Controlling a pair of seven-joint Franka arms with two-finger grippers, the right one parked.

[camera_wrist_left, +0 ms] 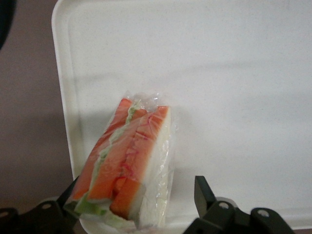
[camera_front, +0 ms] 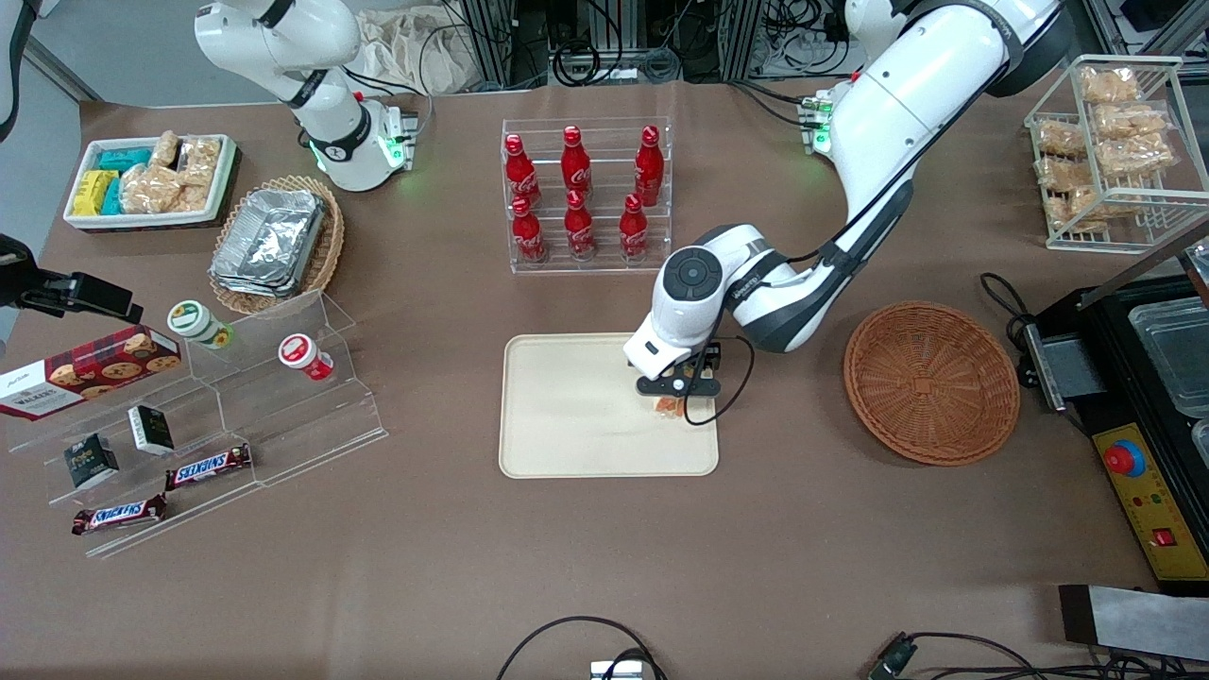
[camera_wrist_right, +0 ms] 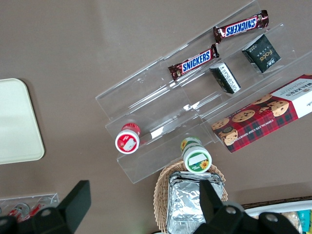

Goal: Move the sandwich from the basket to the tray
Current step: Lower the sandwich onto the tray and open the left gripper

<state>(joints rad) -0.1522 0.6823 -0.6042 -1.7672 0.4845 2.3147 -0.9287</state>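
Observation:
The sandwich [camera_front: 671, 407] [camera_wrist_left: 129, 163], pale bread in clear wrap with orange and green filling, lies on the cream tray [camera_front: 567, 416] [camera_wrist_left: 219, 73] near its edge toward the working arm. My left gripper [camera_front: 678, 385] [camera_wrist_left: 136, 183] is low over it with its fingers open astride the wedge. Both fingers stand clear of the wrap. The round reddish-brown basket [camera_front: 930, 382] sits on the table beside the tray, toward the working arm's end, with nothing in it.
A clear rack of red cola bottles [camera_front: 581, 194] stands farther from the camera than the tray. An acrylic step shelf [camera_front: 236, 416] with snacks, a tan basket of foil trays [camera_front: 274, 241] and a white snack bin [camera_front: 151, 179] lie toward the parked arm's end. A black machine [camera_front: 1143, 397] stands beside the basket.

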